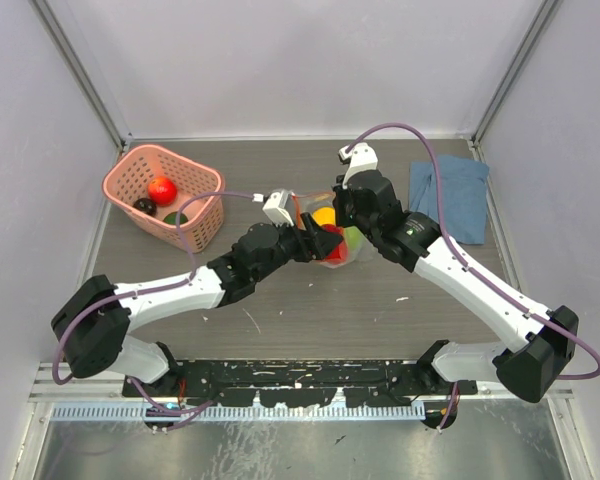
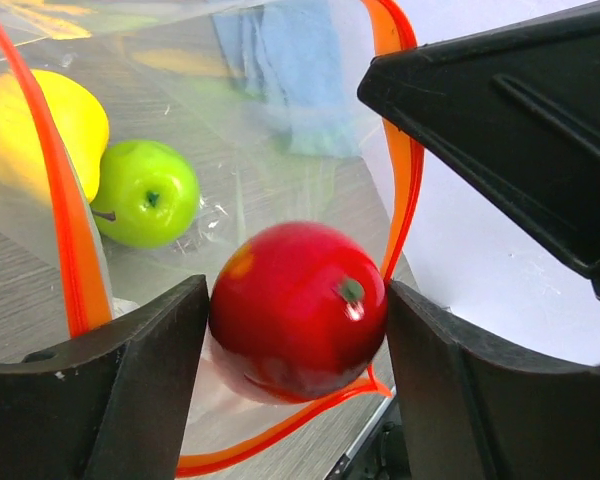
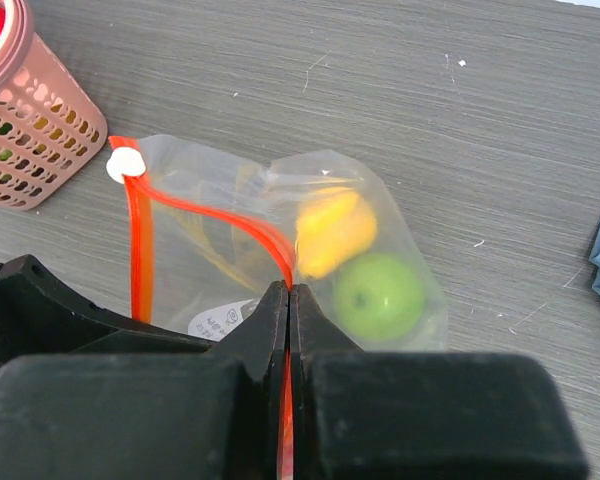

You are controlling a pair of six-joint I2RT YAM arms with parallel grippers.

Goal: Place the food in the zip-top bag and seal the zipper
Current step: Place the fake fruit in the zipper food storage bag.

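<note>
The clear zip-top bag [image 1: 338, 240] lies mid-table with its mouth held apart. My right gripper [image 3: 291, 295] is shut on the orange-red zipper [image 3: 210, 213], and the white slider [image 3: 126, 165] sits at the strip's far end. Inside the bag lie a yellow fruit [image 3: 330, 230] and a green apple [image 3: 380, 295]. My left gripper [image 2: 298, 340] is at the bag mouth, jaws apart. A red apple [image 2: 298, 310], blurred, sits loose between the fingers just inside the orange rim [image 2: 70, 230].
A pink lattice basket [image 1: 165, 195] stands at the back left holding a red fruit [image 1: 162, 189], a dark one [image 1: 144, 206] and a green one [image 1: 177, 218]. A folded blue cloth [image 1: 450, 195] lies at the back right.
</note>
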